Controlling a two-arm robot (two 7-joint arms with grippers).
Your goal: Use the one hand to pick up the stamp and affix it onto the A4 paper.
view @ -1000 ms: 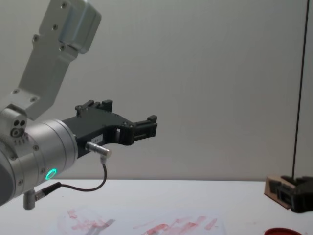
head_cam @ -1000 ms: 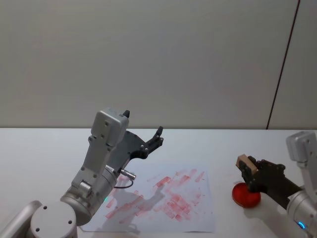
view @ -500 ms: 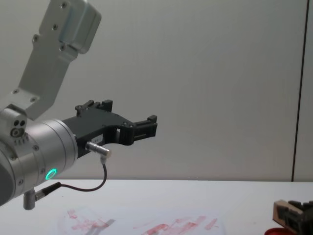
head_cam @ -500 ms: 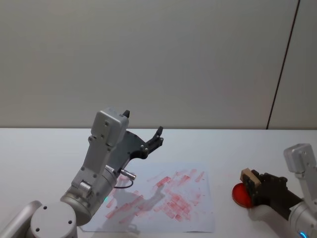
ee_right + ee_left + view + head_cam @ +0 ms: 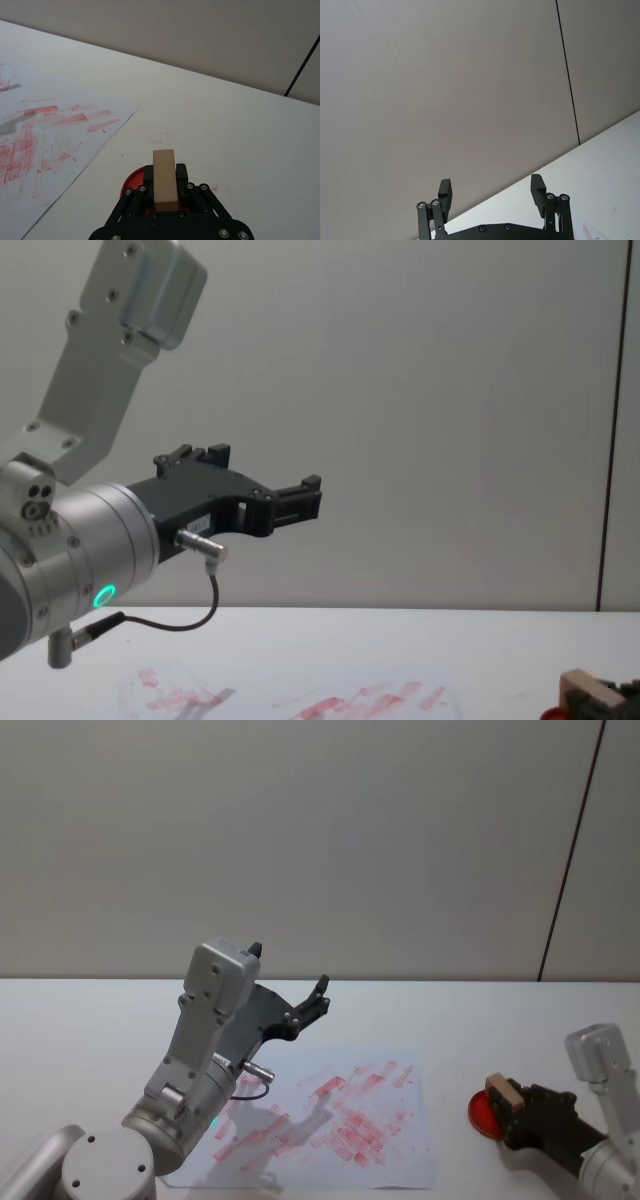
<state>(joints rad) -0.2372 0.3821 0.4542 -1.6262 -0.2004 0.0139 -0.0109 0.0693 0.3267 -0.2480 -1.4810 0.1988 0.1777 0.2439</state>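
A white table [image 5: 450,1010] stands before a plain grey wall. At the near right, the right gripper [image 5: 512,1112] is clamped on the stamp [image 5: 503,1094], which it holds over the red round pad [image 5: 487,1111] just right of the A4 paper [image 5: 330,1120]. Farther left, the left gripper [image 5: 312,1004] is raised above the paper's far edge, its fingers [image 5: 445,192] spread apart.

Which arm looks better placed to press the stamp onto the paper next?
Probably the right. Its gripper already holds the stamp, low over the red pad beside the paper. The left gripper hangs open and empty, raised above the table.
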